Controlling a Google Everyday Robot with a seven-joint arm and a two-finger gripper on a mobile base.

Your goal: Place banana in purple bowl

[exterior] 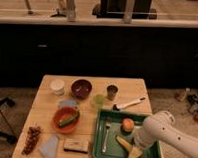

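Note:
The banana (122, 143), pale yellow and elongated, lies in the green tray (101, 117) at the front right of the table. My gripper (134, 152) hangs at the end of the white arm (160, 131), down in the tray right at the banana's near end. A pale-yellow piece shows at its tip. The purple bowl (82, 87) stands at the back of the table, left of centre, far from the gripper, and looks empty.
The tray also holds a round orange-red fruit (127, 125) and a spoon (105, 135). An orange bowl (61, 122) holds a green piece (69, 119). Around them are a white cup (57, 86), a metal cup (112, 91), a knife (129, 103), grapes (30, 139) and a snack bar (75, 145).

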